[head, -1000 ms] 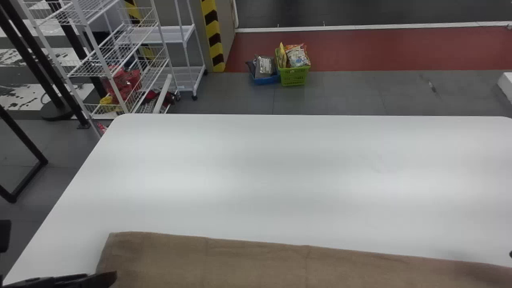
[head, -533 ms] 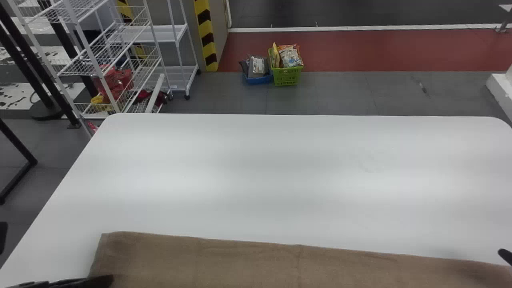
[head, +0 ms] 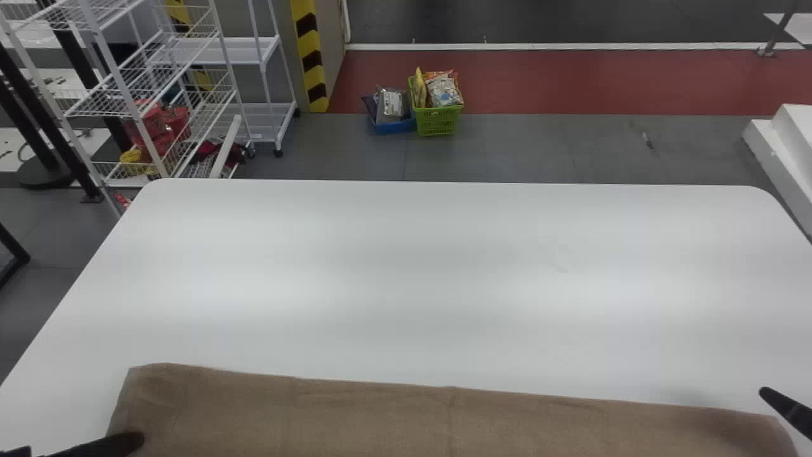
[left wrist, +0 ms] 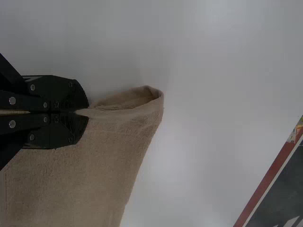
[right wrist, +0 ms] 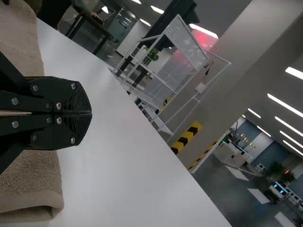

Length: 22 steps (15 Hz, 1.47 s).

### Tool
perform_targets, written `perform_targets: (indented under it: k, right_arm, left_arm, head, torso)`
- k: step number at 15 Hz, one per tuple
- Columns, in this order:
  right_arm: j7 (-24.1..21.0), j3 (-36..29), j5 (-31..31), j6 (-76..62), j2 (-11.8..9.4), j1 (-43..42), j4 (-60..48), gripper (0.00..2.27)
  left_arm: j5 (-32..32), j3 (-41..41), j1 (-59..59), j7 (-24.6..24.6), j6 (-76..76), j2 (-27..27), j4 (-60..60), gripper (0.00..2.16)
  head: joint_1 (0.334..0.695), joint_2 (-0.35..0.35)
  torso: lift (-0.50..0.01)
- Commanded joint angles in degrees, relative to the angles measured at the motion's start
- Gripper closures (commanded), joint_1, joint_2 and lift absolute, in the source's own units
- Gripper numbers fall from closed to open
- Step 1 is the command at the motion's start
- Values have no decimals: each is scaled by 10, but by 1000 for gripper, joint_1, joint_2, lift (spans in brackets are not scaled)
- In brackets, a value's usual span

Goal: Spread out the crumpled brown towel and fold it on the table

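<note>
White table (head: 406, 273) under everything. Brown towel (head: 406, 419) on it, stretched wide across the bottom of the head view, left end looped over. 2 grippers: left gripper (head: 136, 439) at towel's left end, narrow, pinching cloth; right gripper (head: 766, 393) near its right end, 2 fingers pressed together.

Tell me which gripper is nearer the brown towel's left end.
Left. The left gripper pinches the towel near that end; the right gripper is across the table, by the towel's right end.
</note>
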Motion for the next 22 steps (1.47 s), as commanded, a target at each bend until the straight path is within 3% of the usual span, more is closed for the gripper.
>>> perform_targets:
  k: [1, 7, 11, 13, 16, 22]
  right_arm:
    - [0, -2, -4, -3, 1, 0, 2, 1129]
    - [2, -1, -6, -6, 1, 0, 5, 1129]
    - [4, 1, -6, -10, 1, 0, 9, 1129]
    - [3, 3, -6, -11, 1, 0, 12, 1129]
    - [2, 5, -6, -11, 1, 0, 15, 1129]
    - [2, -2, -13, -22, 1, -1, 30, 1129]
  left_arm:
    - [-11, 0, 0, 1, 13, 2, -24, 1359]
    - [-40, 22, -27, 22, 13, 23, -8, 1359]
    - [-65, 27, -39, 26, 13, 47, 6, 1359]
    - [-80, 19, -37, -12, 13, 50, -6, 1359]
    - [-118, -15, -24, -77, 13, 50, -65, 1359]
    - [-236, -137, 25, -141, 13, 63, -165, 1359]
  head:
    - [695, 39]
    - [695, 80]
    - [695, 153]
    - [695, 174]
    - [695, 145]
    - [695, 16]
  torso:
    - [-127]
    - [-127]
    - [-127]
    - [-127]
    - [-127]
    - [-127]
